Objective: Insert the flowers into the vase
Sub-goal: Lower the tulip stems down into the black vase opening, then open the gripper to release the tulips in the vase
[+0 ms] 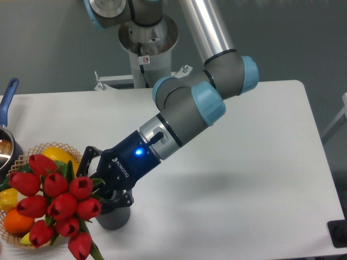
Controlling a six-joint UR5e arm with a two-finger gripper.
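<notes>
The flowers (57, 203), a bunch of red tulip heads with green leaves, hang tilted toward the lower left, in front of the wicker basket. My gripper (100, 184) is shut on their stems just behind the heads. Directly below the gripper stands the vase (114, 219), a short dark grey ribbed cylinder; only its lower body shows, because the fingers and the blooms cover its rim. The stem ends are hidden, so I cannot tell whether they are inside the vase.
A wicker basket (30, 154) of fruit and vegetables sits at the left edge behind the tulips. A metal pot with a blue handle (8, 95) stands at the far left. The robot's base (146, 38) is at the back.
</notes>
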